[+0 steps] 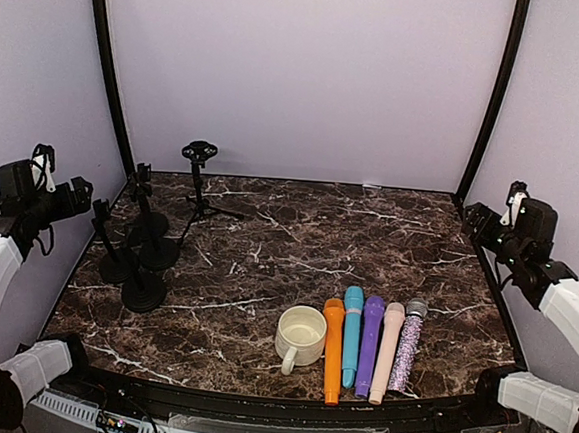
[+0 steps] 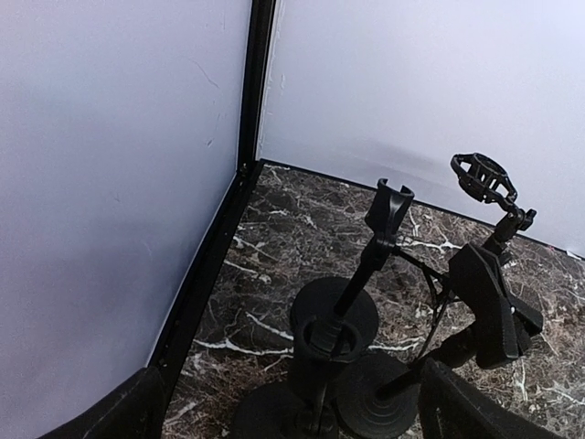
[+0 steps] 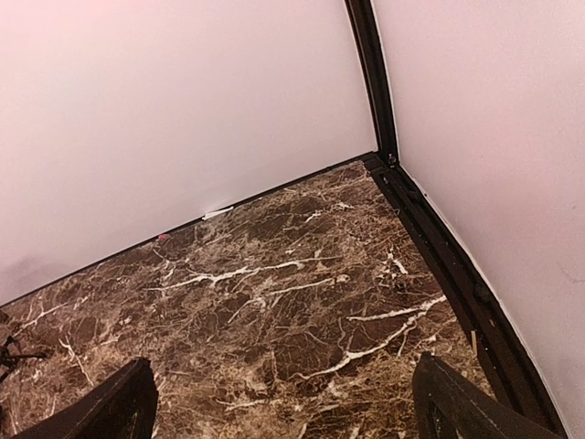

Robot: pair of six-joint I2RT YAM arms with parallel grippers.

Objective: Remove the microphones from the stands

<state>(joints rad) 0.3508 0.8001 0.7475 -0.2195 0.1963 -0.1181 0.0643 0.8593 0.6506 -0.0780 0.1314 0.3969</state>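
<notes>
Several black microphone stands [image 1: 146, 255] cluster at the table's left; all their holders are empty. One is a tripod with a ring mount [image 1: 199, 152]. Several microphones lie side by side at the front: orange [image 1: 332, 350], teal [image 1: 350, 334], purple [image 1: 370, 345], pink [image 1: 387, 351] and glittery silver [image 1: 407, 343]. My left gripper [image 1: 79, 192] is raised at the left wall, open and empty; its wrist view looks down on the stands' clip [image 2: 388, 206], ring mount [image 2: 483, 174] and round bases [image 2: 334, 320], with the gripper [image 2: 292, 375] above them. My right gripper [image 1: 473, 217] is raised at the right wall, open and empty [image 3: 283, 366].
A cream mug [image 1: 300, 336] stands just left of the orange microphone. Black frame posts [image 1: 106, 62] rise at the back corners, and plain walls enclose the marble table [image 1: 309, 228]. A black rail [image 3: 439, 247] runs along the table's right edge.
</notes>
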